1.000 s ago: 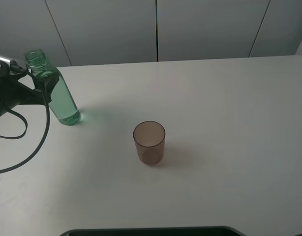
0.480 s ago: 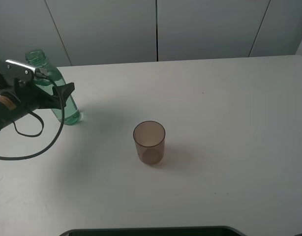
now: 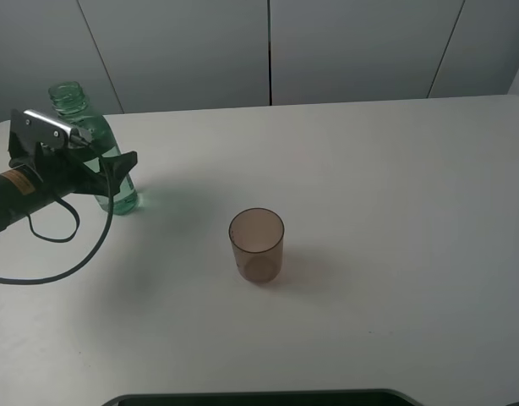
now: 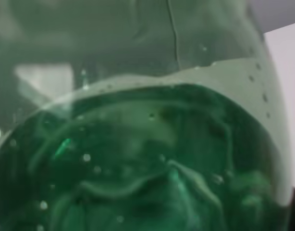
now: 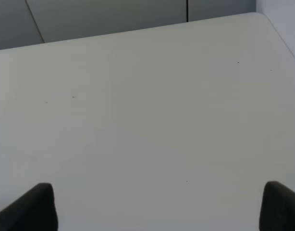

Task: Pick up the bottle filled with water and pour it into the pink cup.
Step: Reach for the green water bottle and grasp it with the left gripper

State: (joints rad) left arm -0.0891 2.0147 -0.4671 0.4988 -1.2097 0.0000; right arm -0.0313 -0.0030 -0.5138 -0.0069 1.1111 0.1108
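The bottle (image 3: 122, 196) stands on the white table (image 3: 395, 211) at its far left, capless neck up and green-tinted water in its lower part. The left gripper (image 3: 114, 162) is at the bottle's mid-height with its jaws spread as wide as they go. One dark finger (image 3: 124, 161) crosses the front of the body; the other is hidden behind it. Whether either finger touches the plastic cannot be told.

A second ago that arm sat further left, with its fingers only at the bottle's edge. Since then it has pushed in, so the bottle now lies between the jaws. The bottle itself has tipped slightly to the right at the neck, but not the pink cup (image 3: 257, 244), which stands upright well apart, nearer the middle of the table.

From the left wrist, the bottle's wall fills the whole view — blurred green water below a curved waterline, clear plastic above.

The right gripper (image 5: 157, 208) hangs over bare table, its two fingertips far apart and holding nothing.
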